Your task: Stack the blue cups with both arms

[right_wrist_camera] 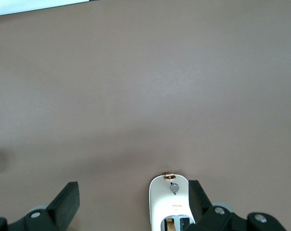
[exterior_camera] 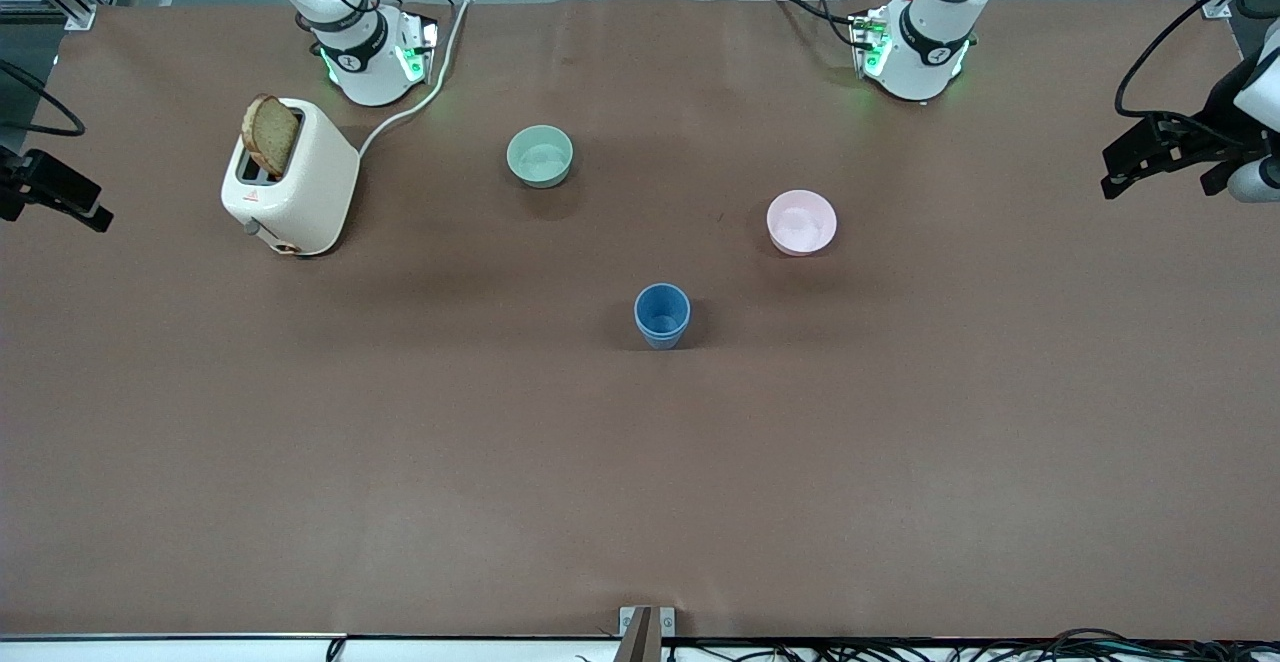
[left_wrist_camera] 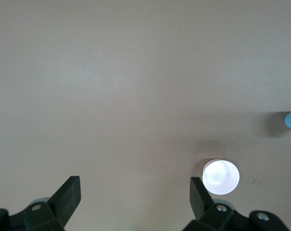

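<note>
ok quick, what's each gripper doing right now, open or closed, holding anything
Left gripper: open, empty, high over the table near the pink bowl.
Right gripper: open, empty, above the toaster.

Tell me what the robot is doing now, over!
Left end effector open, empty, high over the table's left-arm end; right end effector open, empty, over the toaster. Blue cups already stacked mid-table. Nothing blocking.

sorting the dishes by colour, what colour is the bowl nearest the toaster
Pale green bowl; the front view shows it best.
</note>
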